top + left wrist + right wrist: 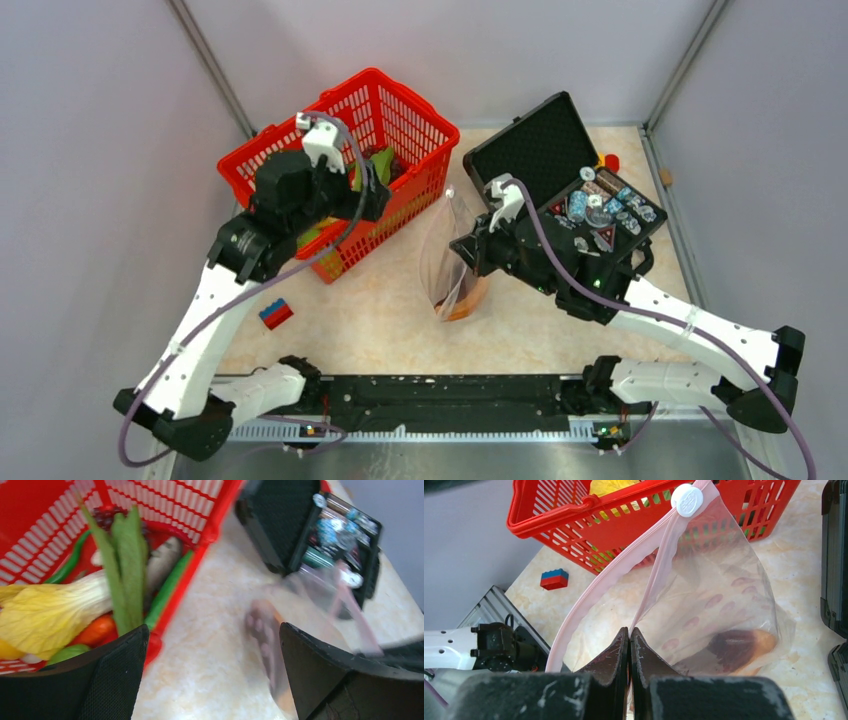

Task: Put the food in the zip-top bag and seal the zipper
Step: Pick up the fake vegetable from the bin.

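Food (50, 615) sits in the red basket (395, 222) near the far left corner of the table (380, 320). The left gripper (212, 640) hangs above it, jaws spread wide and empty. In the middle of the table, the bag (724, 595) holds only a little food. The right gripper (629, 635) pinches the pink zipper (624, 562) with jaws pressed together. If that pinch slips, the bag may flop shut. A dropped piece may miss the thin mouth.

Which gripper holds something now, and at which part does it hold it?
The right gripper pinches the zip-top bag at its pink zipper strip. The left gripper is open and holds nothing.
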You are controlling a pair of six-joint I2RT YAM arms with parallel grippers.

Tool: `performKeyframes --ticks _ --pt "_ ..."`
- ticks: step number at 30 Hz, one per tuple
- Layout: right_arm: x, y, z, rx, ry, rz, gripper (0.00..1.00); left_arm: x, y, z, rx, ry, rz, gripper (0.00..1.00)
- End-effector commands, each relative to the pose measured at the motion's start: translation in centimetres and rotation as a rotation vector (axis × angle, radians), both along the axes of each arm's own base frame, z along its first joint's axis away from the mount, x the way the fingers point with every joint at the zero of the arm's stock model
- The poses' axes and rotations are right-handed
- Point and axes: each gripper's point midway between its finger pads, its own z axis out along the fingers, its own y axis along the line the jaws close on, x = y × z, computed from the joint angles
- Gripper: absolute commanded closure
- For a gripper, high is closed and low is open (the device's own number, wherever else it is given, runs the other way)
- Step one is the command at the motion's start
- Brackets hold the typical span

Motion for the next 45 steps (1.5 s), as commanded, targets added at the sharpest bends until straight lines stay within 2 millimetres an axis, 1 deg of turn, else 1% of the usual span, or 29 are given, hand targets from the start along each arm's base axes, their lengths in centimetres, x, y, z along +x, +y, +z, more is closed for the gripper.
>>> performKeyframes --ticks 1,2,4,7,9,11,13,16,19,23,26,30,36,39,42,44,45 --pt "-0.2 0.3 2.2 0.081 -0.032 0.015 1.0 4.3 3.2 -0.1 0.006 0.025 0.079 0.01" --pt "-0.3 0.3 2.2 0.082 -0.032 0.018 1.0 5.1 3.5 -0.2 -0.001 0.032 0.092 0.01" --pt "-0.3 0.4 2.2 0.085 -0.032 0.023 1.0 7.4 5.6 -0.8 -0.029 0.058 0.177 0.01" --pt "-0.5 0.5 2.2 0.091 -0.034 0.035 1.0 10.7 7.9 -2.6 -0.078 0.118 0.316 0.01" --pt "-0.5 0.6 2.3 0.093 -0.035 0.04 1.0 12.4 9.2 -3.9 -0.119 0.154 0.424 0.01" --pt "-0.6 0.6 2.3 0.095 -0.035 0.04 1.0 13.6 9.4 -5.0 -0.167 0.191 0.472 0.01" --pt "-0.6 0.6 2.2 0.097 -0.035 0.042 1.0 14.9 9.9 -6.0 -0.219 0.217 0.557 0.01" --pt "-0.6 0.6 2.1 0.097 -0.035 0.042 1.0 16.3 10.2 -7.5 -0.272 0.259 0.638 0.01" --pt "-0.6 0.5 2.0 0.095 -0.035 0.041 1.0 17.2 10.7 -9.0 -0.312 0.294 0.702 0.01" --pt "-0.7 0.3 2.1 0.102 -0.04 0.037 1.0 17.6 13.1 -11.6 -0.444 0.376 0.953 0.01" --pt "-0.7 0.2 2.1 0.104 -0.042 0.035 1.0 18.1 13.9 -13.3 -0.491 0.432 1.04 0.01" --pt "-0.7 0.1 2.3 0.108 -0.046 0.035 1.0 19.1 14.9 -15.3 -0.551 0.466 1.121 0.01" --pt "-0.7 0.1 2.4 0.109 -0.053 0.036 1.0 20.1 16.5 -18.2 -0.538 0.509 1.29 0.01" --pt "-0.7 0.2 2.4 0.107 -0.053 0.035 1.0 20.0 17.2 -19.3 -0.535 0.54 1.379 0.01" --pt "-0.6 0.1 2.4 0.106 -0.054 0.033 1.0 21.2 17.1 -21.1 -0.562 0.566 1.385 0.01" --pt "-0.6 0.1 2.4 0.105 -0.056 0.031 1.0 21.3 17.1 -22.4 -0.576 0.619 1.409 0.01" --pt "-0.5 0.0 2.4 0.101 -0.057 0.027 1.0 20.9 17.2 -23.2 -0.58 0.652 1.432 0.01"
